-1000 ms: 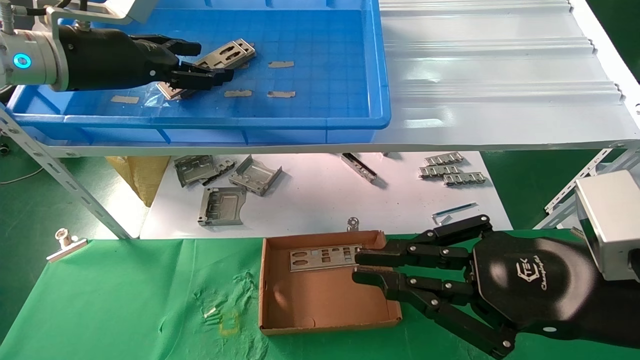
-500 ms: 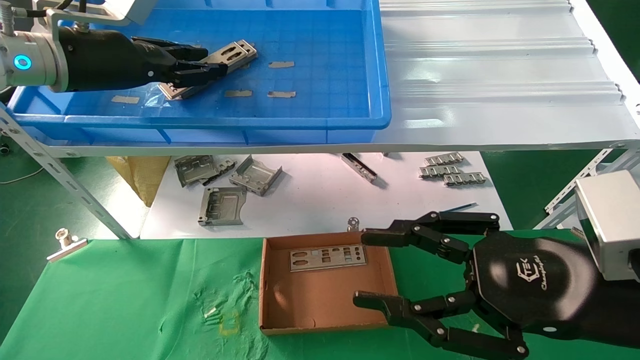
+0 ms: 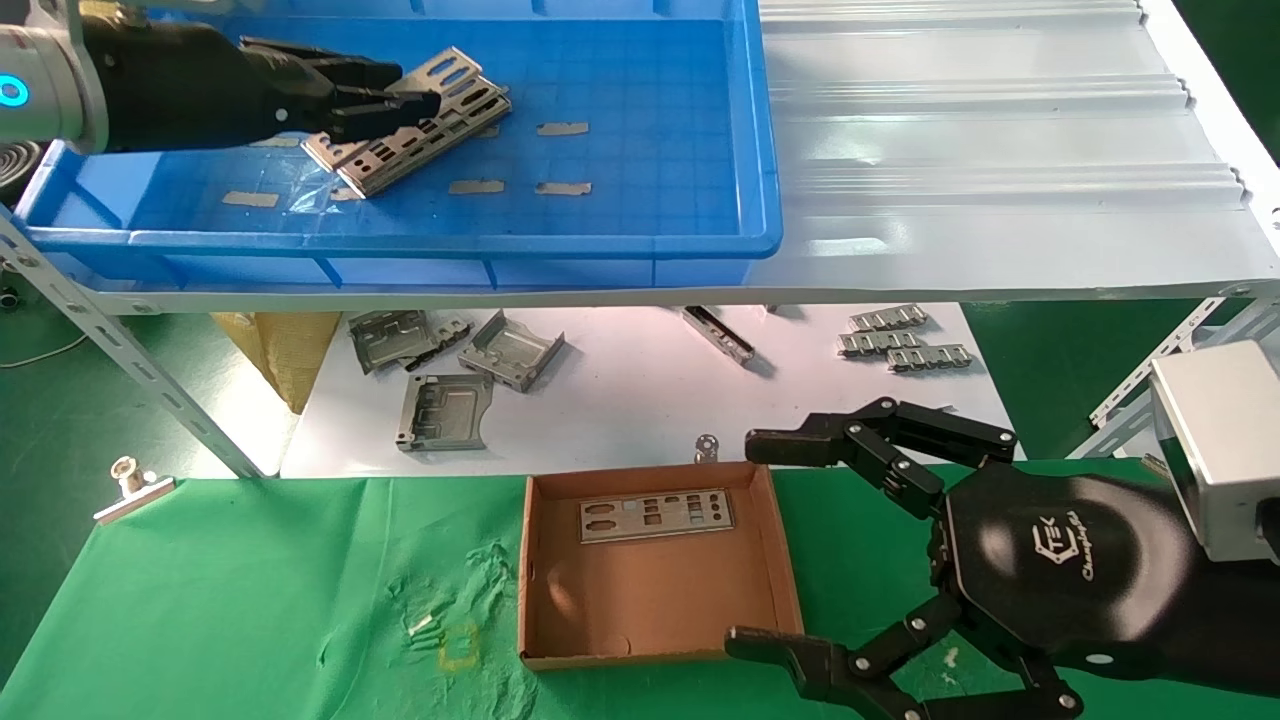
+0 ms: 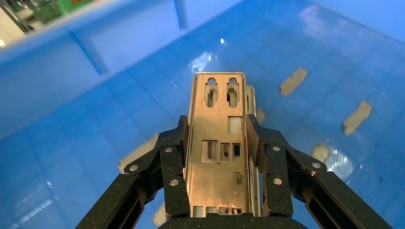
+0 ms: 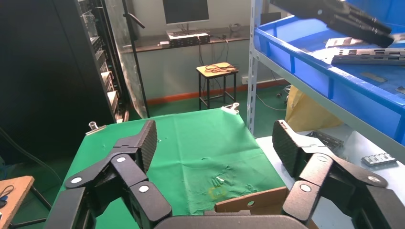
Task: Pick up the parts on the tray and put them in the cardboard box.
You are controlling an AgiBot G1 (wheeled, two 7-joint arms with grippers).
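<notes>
Tray [image 3: 640,215] behind, cardboard box [image 3: 655,590] before

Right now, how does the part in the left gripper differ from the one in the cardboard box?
The part in the left gripper is clamped and tilted above the tray; the part in the cardboard box lies flat, untouched, near the box's far wall. The left gripper is shut; the right gripper is open. Both are punched silver plates.

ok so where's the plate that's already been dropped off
In the head view the delivered plate lies flat in the cardboard box, along its far wall, low and centre on the green cloth, with the open right gripper just to its right.
</notes>
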